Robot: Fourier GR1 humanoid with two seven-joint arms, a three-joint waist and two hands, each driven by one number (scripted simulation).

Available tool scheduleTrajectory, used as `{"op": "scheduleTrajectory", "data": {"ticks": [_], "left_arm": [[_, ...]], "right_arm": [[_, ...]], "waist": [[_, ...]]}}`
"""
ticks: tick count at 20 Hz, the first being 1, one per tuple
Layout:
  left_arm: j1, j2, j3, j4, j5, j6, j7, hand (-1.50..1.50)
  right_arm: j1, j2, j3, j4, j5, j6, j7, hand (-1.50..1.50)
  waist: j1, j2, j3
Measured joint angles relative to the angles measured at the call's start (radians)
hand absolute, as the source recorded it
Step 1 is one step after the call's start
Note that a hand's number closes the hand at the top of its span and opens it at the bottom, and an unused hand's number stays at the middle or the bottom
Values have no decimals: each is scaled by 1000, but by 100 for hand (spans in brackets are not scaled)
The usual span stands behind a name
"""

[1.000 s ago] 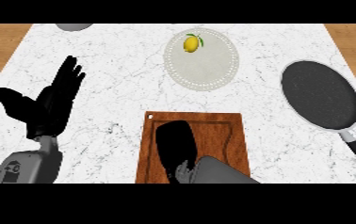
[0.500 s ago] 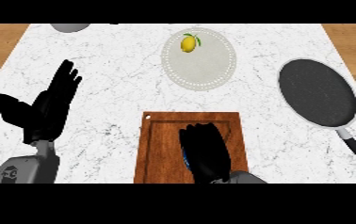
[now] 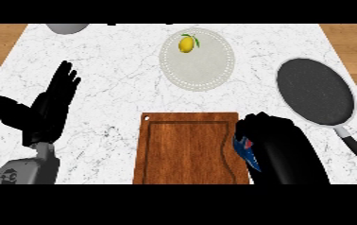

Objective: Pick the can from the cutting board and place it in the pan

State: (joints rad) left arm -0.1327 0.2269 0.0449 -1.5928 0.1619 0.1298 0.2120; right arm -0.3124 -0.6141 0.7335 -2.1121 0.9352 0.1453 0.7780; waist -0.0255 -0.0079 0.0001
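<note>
Since half a second ago the right hand (image 3: pixel 279 143) is shifting from the middle of the cutting board (image 3: pixel 187 148) out to the board's right edge, and a blue and red thing, by my judgement the can (image 3: pixel 246 149), is now showing under its fingers. That hand is curling round the can, hiding most of it, so only a sliver is peeking out on the side facing the board; whether the can is upright or tilted I cannot tell. It is sitting at the right rim of the board, near the desk's near edge, and looking as though it is coming off the wood rather than resting on it, though that is a guess.

What the coming move is turning on is the pan (image 3: pixel 314 92): it is lying toward the desk's right edge and further back than the hand, its long handle pointing toward the near right corner. So the can is needing to travel away from the near edge and slightly right, and the right hand is plainly the nearer one, with the pan just beyond its fingers.

Over by the desk's left edge the left hand (image 3: pixel 52 107) is resting with fingers spread and straight, holding nothing. A plate (image 3: pixel 209 70) carrying a lemon (image 3: pixel 186 44) is lying toward the far edge, well apart from the path
</note>
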Motion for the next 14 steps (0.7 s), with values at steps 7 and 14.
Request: {"op": "scheduleTrajectory", "data": {"ticks": [7,14], "left_arm": [[-8,0,4,-12,3,-16,22,0],[1,-14,3,-36,-4,-21,27,0]], "right_arm": [[86,-96,-237,-197,-57,49,-26,150],[112,-80,-509,-96,-178,18,-155,150]], "waist": [[13,4,0],[23,7,0]]}}
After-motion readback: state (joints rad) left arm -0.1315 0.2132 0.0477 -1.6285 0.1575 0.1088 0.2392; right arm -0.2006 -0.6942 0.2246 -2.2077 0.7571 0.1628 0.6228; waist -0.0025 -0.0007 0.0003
